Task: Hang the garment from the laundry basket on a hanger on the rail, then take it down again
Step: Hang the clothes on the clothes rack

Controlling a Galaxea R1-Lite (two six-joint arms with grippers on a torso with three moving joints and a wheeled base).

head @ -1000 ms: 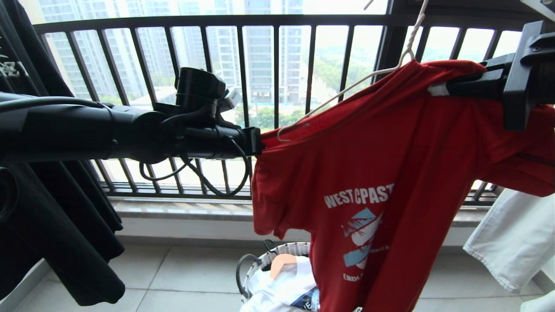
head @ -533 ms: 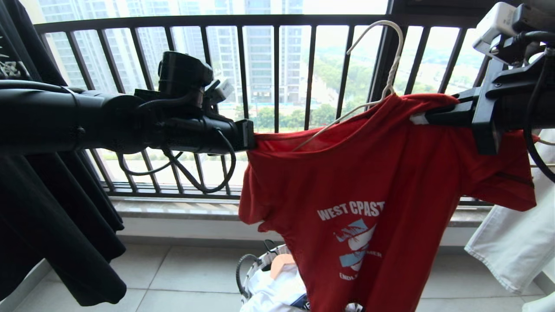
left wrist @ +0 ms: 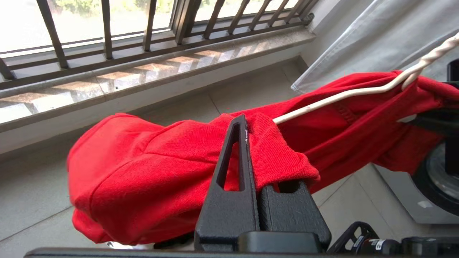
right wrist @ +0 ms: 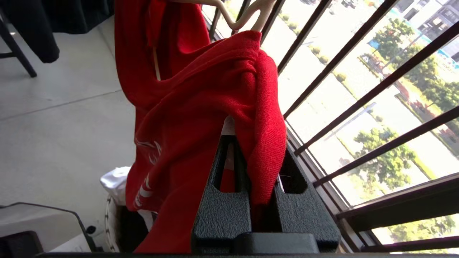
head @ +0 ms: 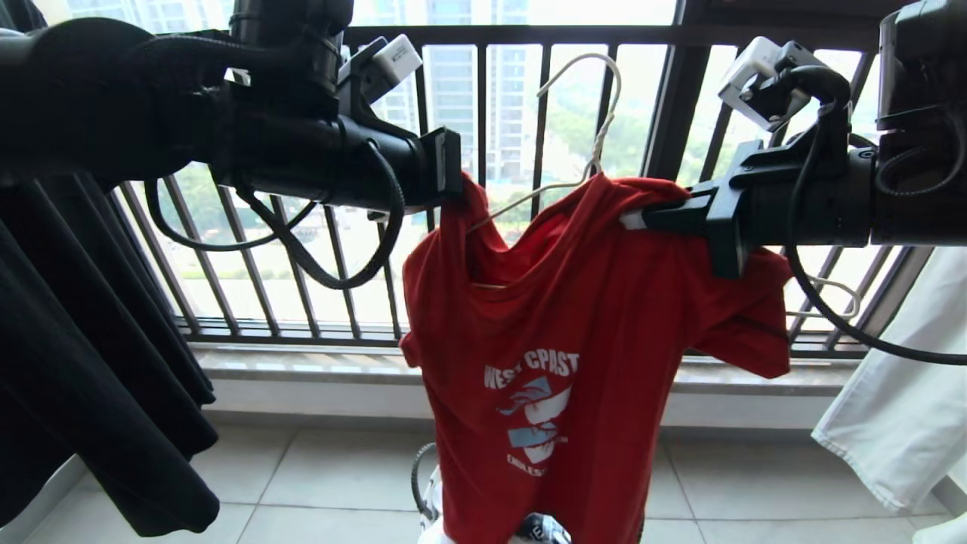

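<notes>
While clamped in both claws (left claw (head: 453, 170), right claw (head: 631, 219)): knit red garment (head: 559, 317) over thin wire hanger (head: 589, 113).

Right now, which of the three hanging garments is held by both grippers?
The red T-shirt, on the white wire hanger. The black shirt on the left and the white garment on the right hang untouched.

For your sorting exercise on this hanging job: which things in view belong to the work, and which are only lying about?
Belonging to the job:
- red T-shirt, pinched by both grippers
- white wire hanger, inside its neck
- left gripper, jaws shut on a shoulder
- right gripper, jaws shut on the other shoulder
- laundry basket, below

Only lying about:
- black garment
- white garment
- window railing
</notes>
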